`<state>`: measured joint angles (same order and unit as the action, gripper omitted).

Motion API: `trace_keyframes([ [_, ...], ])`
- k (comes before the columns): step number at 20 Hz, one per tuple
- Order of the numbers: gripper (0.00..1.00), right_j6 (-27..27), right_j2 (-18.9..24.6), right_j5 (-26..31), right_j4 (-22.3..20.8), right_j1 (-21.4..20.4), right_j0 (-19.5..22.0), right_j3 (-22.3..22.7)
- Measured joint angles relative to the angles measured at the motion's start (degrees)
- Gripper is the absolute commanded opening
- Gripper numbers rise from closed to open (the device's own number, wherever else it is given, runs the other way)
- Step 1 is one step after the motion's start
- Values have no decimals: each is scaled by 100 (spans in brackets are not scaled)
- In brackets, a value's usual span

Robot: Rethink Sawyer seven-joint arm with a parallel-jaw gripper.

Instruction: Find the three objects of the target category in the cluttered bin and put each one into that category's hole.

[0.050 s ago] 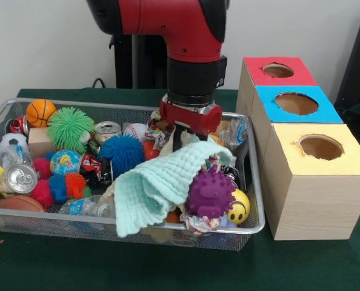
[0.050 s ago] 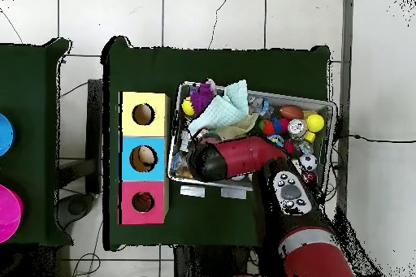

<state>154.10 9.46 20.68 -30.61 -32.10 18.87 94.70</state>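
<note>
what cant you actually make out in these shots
- Gripper: its fingertips are buried behind the mint cloth in the front view; the arm's own body covers them overhead.
- Bin floor under that cloth: hidden in both views.
- Yellow box hole: bottom out of sight in the front view.

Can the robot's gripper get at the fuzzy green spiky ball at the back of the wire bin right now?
Probably yes. The fuzzy green spiky ball sits on top of the clutter with nothing over it, so the way from above looks free. The gripper is down beside the mint green cloth and would need to lift and cross the bin.
</note>
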Motion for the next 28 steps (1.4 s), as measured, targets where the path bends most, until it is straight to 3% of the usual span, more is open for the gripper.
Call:
trace_keyframes([
  [6, 100, 0, -561, 1195, 0, -233, -509, -159],
  [10, 100, 0, -895, 1683, 2, -336, -673, -238],
  [19, 100, 0, -1410, 1791, 0, -450, -756, -461],
  [28, 100, 0, -1228, 1785, 278, -686, -371, -512],
])
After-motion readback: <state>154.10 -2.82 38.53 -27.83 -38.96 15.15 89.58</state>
